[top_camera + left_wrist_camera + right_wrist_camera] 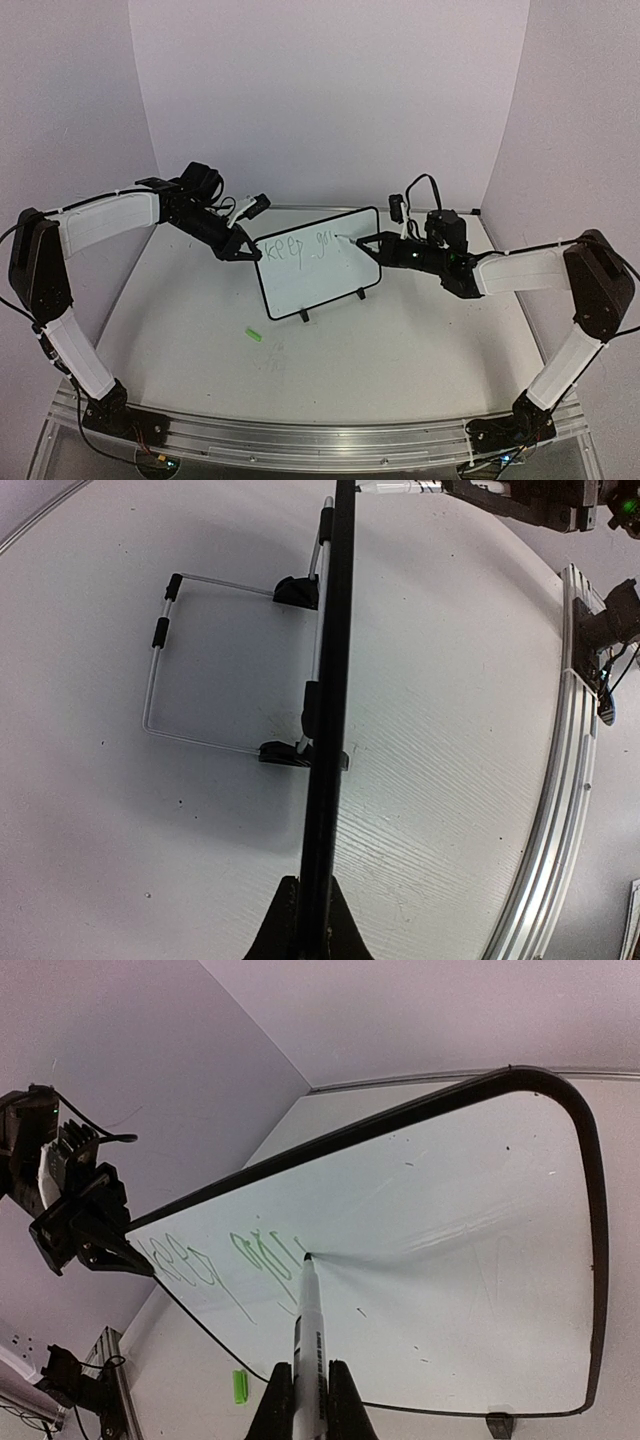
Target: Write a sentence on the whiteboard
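One whiteboard (318, 270) stands upright on the desk (420, 330) on two feet, your left jaws clamped on its left edge. Your right jaws grip one marker (306, 1310), tip touching the board at the end of the sentence (298, 249), one green line.

A robotics lab's test cell: plain pale walls (330, 100) enclose a white table (400, 350), with a left arm (105, 222) and right arm (520, 270) bolted to an aluminium rail (300, 445).
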`<action>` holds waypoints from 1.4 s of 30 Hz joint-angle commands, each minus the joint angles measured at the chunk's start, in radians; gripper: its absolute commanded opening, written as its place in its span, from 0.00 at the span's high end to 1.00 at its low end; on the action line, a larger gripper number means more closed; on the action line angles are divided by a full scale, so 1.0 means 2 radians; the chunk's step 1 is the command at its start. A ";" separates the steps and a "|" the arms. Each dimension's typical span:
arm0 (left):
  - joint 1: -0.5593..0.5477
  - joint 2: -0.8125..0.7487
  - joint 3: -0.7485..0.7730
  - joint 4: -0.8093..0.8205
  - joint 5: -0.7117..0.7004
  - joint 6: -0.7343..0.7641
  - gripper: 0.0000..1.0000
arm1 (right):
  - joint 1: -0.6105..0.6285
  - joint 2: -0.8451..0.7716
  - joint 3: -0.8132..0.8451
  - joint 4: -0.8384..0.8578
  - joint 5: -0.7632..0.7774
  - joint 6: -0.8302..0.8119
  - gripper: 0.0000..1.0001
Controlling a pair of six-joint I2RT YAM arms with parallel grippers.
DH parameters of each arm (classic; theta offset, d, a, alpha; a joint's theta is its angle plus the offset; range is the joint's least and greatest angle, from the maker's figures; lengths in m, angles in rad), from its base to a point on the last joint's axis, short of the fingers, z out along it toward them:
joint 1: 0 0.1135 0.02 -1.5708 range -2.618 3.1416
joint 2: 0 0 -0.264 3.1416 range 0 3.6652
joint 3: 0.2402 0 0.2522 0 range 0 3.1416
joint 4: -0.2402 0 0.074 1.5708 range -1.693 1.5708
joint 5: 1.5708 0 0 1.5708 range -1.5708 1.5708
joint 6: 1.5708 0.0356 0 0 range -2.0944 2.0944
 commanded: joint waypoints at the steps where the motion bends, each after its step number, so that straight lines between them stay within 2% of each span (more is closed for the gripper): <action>1: 0.000 0.014 0.006 -0.015 -0.038 0.020 1.00 | -0.002 0.008 -0.001 0.011 0.008 0.000 1.00; 20: 0.000 0.015 0.006 -0.015 -0.038 0.020 1.00 | -0.002 -0.012 0.029 0.011 0.012 -0.004 1.00; 32: 0.000 0.014 0.006 -0.015 -0.037 0.020 1.00 | -0.002 -0.028 0.008 0.013 0.049 -0.004 1.00; 42: 0.000 0.013 0.006 -0.015 -0.037 0.020 1.00 | -0.003 -0.020 -0.001 0.013 0.046 0.001 1.00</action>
